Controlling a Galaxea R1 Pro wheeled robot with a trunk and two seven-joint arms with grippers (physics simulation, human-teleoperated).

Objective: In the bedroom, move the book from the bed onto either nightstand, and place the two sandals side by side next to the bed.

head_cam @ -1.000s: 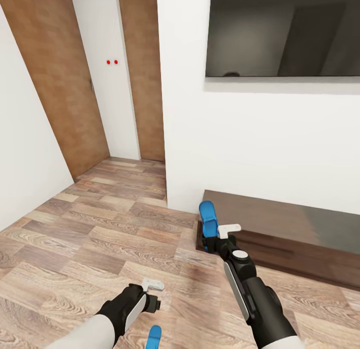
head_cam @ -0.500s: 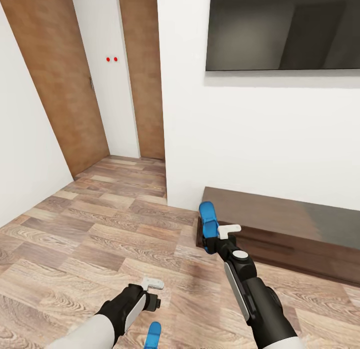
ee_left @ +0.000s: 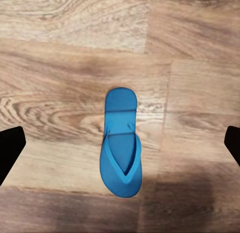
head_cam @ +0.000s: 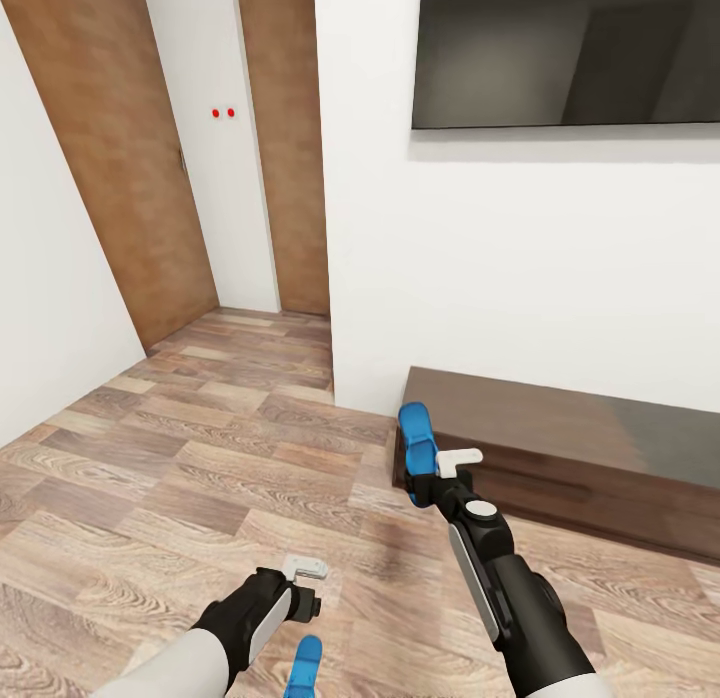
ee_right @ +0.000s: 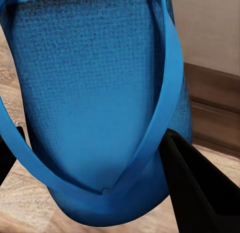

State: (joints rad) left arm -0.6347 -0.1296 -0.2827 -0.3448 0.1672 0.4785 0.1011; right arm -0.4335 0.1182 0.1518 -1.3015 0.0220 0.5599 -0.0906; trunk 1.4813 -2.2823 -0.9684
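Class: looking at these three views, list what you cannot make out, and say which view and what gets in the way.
- Floor sandal: head view, cut off by the frame's lower edge.
- Held sandal: head view, lower end hidden behind the right gripper.
- Bench: head view, cut off by the frame's right edge.
- Left gripper: left wrist view, fingertips cut by both side edges.

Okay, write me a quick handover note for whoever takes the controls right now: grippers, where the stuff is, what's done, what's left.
Right gripper: shut on one blue sandal, held up in front of the long dark bench.
Left gripper: open, holding nothing, above the second sandal, which lies flat on the wood floor.
Surroundings: a wall with a dark screen and tan doors.
Done: one sandal picked up.
Left: get the second sandal, set both side by side next to the bed, then move the book from the bed onto a nightstand.
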